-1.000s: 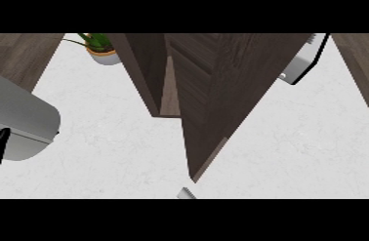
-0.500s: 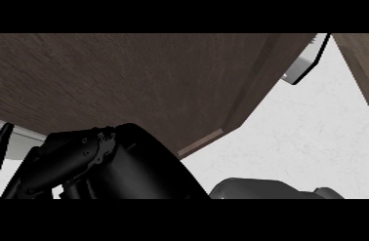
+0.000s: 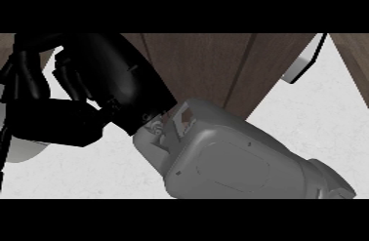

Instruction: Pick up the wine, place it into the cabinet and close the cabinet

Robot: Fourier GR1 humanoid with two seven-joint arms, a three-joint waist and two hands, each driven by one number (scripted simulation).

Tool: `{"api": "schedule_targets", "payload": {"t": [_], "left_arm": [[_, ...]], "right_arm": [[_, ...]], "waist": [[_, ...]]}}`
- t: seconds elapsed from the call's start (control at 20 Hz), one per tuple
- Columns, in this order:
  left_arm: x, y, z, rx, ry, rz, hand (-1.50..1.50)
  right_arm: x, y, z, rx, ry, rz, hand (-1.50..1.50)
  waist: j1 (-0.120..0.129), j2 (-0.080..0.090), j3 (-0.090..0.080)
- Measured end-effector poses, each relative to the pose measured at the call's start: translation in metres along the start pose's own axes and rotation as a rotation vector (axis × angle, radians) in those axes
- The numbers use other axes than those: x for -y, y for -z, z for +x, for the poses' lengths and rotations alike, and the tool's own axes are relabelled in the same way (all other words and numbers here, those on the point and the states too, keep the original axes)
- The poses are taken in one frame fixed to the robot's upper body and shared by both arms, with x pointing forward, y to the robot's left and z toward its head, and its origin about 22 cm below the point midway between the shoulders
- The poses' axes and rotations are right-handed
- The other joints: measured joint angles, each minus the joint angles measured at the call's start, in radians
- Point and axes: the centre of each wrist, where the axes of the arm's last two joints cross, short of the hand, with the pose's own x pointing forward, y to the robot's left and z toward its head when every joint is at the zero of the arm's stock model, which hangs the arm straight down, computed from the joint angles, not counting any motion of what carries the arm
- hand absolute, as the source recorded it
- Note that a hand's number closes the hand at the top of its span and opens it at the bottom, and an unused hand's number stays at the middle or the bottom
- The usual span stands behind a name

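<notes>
**Right hand raised before the cabinet front**

Where the grey forearm (image 3: 231, 162) comes up from the lower right of the head view and slants to the upper left, it ends in the robot's black right hand (image 3: 108, 89), which fills the upper left corner close to the camera; its fingers (image 3: 29, 84) are bent inward toward the palm, narrow rather than spread, and nothing shows between them. The hand lies in front of the dark brown wooden cabinet (image 3: 209, 64), whose vertical panels run along the top of the view, with thin seams between them; whether the hand touches the wood cannot be told. The wine bottle shows nowhere in this view, so its place cannot be told; the hand and forearm hide much of the scene. The white speckled desk (image 3: 310, 123) shows to the right of the forearm and again below the hand; a small light grey slab (image 3: 302, 64) sits tilted at the cabinet's right edge, near the top; a pale rounded shape (image 3: 22, 152) at the left edge, partly behind the hand, cannot be made out.
</notes>
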Motion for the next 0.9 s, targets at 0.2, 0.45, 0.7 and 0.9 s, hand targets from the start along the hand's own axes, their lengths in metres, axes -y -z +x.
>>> {"api": "schedule_targets", "payload": {"t": [0.2, 0.45, 0.7, 0.9], "left_arm": [[-0.002, -0.007, -0.002, 0.001, 0.002, 0.0, -1.5], [0.001, 0.001, -0.004, 0.005, 0.012, 0.002, -1.5], [0.0, 0.003, -0.003, 0.004, 0.016, 0.002, -1.5], [0.003, 0.004, -0.004, 0.002, 0.016, -0.008, -1.5]], "right_arm": [[0.018, 0.02, -0.015, -0.028, -0.005, -0.023, 1.5], [0.033, 0.036, -0.03, -0.03, -0.011, -0.02, 1.5], [0.046, 0.041, -0.044, -0.001, -0.016, 0.013, 1.5], [0.054, 0.043, -0.052, 0.026, -0.056, 0.025, 1.5]], "waist": [[0.001, -0.003, -0.001], [-0.003, -0.012, -0.001], [0.003, -0.027, -0.004], [0.007, -0.034, -0.007]]}}
